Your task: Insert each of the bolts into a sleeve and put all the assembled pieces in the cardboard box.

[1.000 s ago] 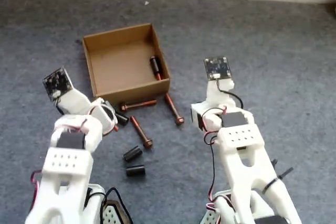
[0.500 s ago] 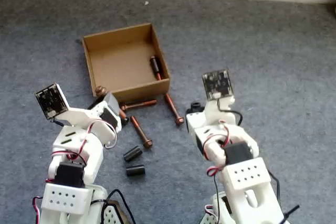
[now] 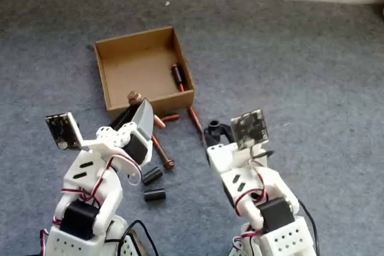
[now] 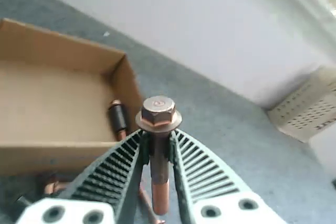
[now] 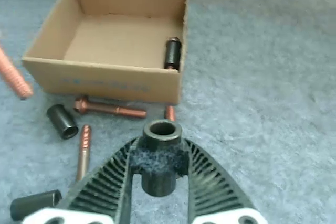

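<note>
My left gripper (image 3: 143,114) is shut on a copper bolt (image 4: 159,129), held head up and off the carpet in front of the cardboard box (image 3: 150,101). My right gripper (image 3: 216,131) is shut on a black sleeve (image 5: 160,153), held upright with its bore facing up, to the right of the loose parts. One assembled piece (image 3: 177,76) lies inside the box against its right wall. Loose bolts (image 3: 162,151) (image 3: 195,118) and black sleeves (image 3: 152,175) (image 3: 155,195) lie on the carpet between the arms.
Grey carpet surrounds everything. In the right wrist view another bolt (image 5: 107,108) lies along the box's front wall (image 5: 105,82), with a sleeve (image 5: 62,120) beside it. Open carpet stretches to the right of the right arm.
Both arms have risen. The left gripper lifted its bolt from beside the box front and turned it head up. The right gripper raised its sleeve.
</note>
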Motion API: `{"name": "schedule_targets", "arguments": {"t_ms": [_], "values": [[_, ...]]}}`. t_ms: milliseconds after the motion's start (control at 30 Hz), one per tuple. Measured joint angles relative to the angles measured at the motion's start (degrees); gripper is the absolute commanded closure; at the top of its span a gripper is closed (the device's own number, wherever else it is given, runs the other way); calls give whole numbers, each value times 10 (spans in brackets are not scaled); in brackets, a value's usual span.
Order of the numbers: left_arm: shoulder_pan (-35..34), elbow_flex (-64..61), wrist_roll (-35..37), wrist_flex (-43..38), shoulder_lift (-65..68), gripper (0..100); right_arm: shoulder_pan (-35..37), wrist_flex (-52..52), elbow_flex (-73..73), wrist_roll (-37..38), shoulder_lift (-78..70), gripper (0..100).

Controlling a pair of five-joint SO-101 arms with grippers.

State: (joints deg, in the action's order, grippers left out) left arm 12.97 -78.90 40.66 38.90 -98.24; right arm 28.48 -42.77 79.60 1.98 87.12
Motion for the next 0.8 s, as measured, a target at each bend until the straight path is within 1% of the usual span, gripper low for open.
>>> {"name": "schedule_targets", "arguments": {"t_ms": [200,333,500,600,800], "values": [[12,0,0,-34,-41,994,50,0,55,54,98,993],[25,0,-4,-41,-45,994,84,0,91,86,164,993],[77,0,-48,-44,-45,994,113,0,104,127,171,993],[104,0,-56,-44,-45,994,115,0,104,131,172,993],[129,-25,-59,-51,-45,994,118,0,104,131,174,993]]}}
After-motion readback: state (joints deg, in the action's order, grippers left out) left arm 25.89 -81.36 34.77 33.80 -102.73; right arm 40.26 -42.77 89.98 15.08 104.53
